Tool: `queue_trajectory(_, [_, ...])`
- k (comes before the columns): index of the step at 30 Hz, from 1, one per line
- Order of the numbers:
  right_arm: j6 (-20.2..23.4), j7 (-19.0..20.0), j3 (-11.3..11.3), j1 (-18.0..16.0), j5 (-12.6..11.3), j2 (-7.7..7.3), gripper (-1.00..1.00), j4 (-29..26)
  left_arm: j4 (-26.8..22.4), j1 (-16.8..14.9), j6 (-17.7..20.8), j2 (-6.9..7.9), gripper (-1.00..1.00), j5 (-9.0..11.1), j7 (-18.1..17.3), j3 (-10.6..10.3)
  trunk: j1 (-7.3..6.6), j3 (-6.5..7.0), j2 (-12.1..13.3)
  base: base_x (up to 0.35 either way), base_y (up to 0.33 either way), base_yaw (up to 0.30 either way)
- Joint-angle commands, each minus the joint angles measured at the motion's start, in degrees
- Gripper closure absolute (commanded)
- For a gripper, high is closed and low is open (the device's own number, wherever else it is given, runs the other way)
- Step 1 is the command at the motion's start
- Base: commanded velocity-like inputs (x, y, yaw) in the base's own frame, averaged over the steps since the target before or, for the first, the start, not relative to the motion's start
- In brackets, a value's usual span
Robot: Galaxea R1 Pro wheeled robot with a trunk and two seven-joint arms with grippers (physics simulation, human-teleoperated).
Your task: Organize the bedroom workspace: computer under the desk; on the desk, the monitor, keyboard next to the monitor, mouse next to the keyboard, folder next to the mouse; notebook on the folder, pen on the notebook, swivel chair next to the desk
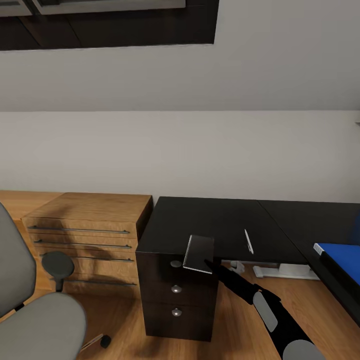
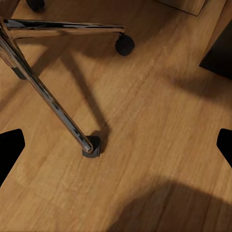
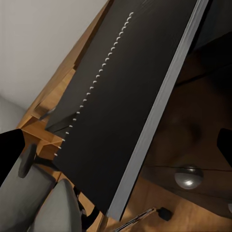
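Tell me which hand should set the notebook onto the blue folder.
Right. The right hand is already open by the notebook at the desk edge, folder on its side; the left hand points at floor.

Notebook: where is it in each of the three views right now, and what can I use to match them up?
Head view: the notebook is tilted at the desk's front corner, above the drawers.
Right wrist view: close up, a big black slab with spiral holes.
Left wrist view: wooden floor and the swivel chair's chrome base instead.
Shared landmark: the swivel chair, its grey seat in head and right wrist views.
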Motion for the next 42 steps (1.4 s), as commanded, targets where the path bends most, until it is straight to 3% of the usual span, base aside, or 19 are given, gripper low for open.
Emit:
queue_trajectory(1, [0.6,0.1,-0.1,0.0,-0.4,0.01,-1.0,0.0,0.0,0.0,-0.1,-0.02,-1.0,-0.3,0.2,0.2,-0.01,-0.06,0.0,0.0,0.0,0.0])
queue_trajectory(17, [1.3,-0.1,-0.9,0.0,-0.6,0.02,-1.0,0.1,0.0,0.0,-0.1,-0.02,-1.0,-0.3,0.2,0.2,-0.01,-0.06,0.0,0.0,0.0,0.0])
queue_trajectory(27, [4.0,-0.1,-4.3,0.0,-0.8,0.02,-1.0,0.1,0.0,0.0,-0.1,-0.03,-1.0,-0.3,0.2,0.2,-0.01,-0.06,0.0,0.0,0.0,0.0])
queue_trajectory(42, [5.0,-0.2,-5.4,-0.1,-3.6,-0.01,-1.0,0.1,0.0,0.0,-0.1,-0.01,-1.0,-0.3,0.2,0.2,-0.01,-0.06,0.0,0.0,0.0,0.0])
